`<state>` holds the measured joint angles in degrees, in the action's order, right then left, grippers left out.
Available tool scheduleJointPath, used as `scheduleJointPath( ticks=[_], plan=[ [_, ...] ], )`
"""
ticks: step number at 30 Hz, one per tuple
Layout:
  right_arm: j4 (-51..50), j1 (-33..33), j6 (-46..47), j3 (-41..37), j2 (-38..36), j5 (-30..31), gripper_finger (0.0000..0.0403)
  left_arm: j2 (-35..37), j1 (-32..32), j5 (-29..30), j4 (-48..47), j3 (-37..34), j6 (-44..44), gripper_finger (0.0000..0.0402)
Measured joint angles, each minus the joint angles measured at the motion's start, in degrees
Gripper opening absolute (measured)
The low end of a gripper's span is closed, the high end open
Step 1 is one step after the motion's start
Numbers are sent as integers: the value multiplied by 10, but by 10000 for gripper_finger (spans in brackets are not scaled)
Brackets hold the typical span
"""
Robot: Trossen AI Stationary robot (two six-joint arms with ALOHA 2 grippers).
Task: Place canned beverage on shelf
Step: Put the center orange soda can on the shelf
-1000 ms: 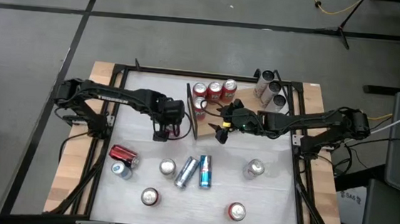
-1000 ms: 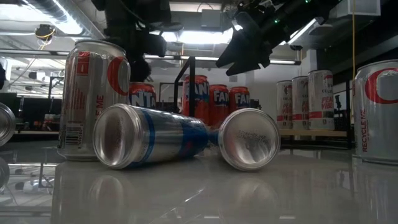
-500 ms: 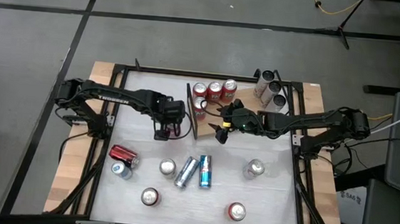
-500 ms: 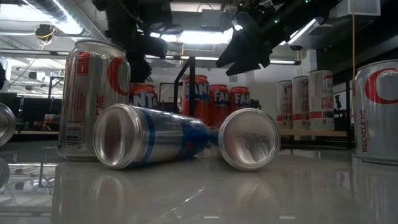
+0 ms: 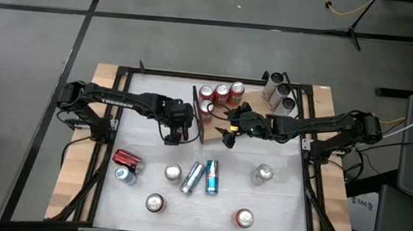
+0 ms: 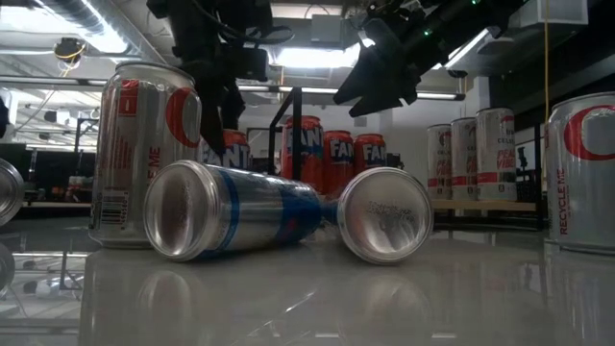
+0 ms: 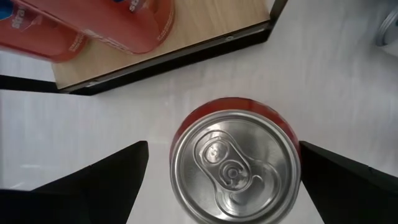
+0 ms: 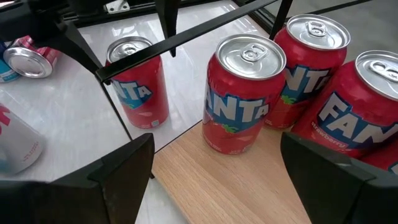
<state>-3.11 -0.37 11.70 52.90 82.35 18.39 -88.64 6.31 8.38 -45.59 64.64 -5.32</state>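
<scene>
Left end effector (image 7: 221, 180) hangs wide open around an upright red Fanta can (image 7: 233, 165) at frame centre, beside the shelf (image 5: 216, 127); right end effector (image 8: 211, 180) spreads wide above shelf cans.

the left pincer (image 5: 177, 133) has been shifted toward the shelf (image 5: 213, 129), open, over a red can (image 7: 233, 165).

Overhead, table-level and two close wrist cameras all share the shelf (image 5: 217, 120).
</scene>
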Motion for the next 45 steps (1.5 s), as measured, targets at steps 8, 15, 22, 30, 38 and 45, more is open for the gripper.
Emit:
scheduleJointPath(
  ticks=[8, 15, 22, 30, 38, 45],
  plan=[
    [0, 0, 0, 0, 0, 0, 341, -2, 0, -2, -2, 0, 22, 390],
    [-3, 0, -4, 0, -7, 0, 341, -11, 0, -7, -14, 0, 22, 348],
    [-45, 0, -18, 0, -68, 0, 341, -9, -4, -6, -15, 0, 40, 285],
    [-81, 0, -32, 0, -138, 0, 341, -7, -25, -34, -14, 0, 72, 268],
    [-91, 0, -62, 0, -168, 16, 341, 2, -68, -79, -46, 35, 138, 270],
    [-103, 0, -62, 0, -173, 16, 341, 4, -106, -60, -126, 142, 158, 270]
  ],
)
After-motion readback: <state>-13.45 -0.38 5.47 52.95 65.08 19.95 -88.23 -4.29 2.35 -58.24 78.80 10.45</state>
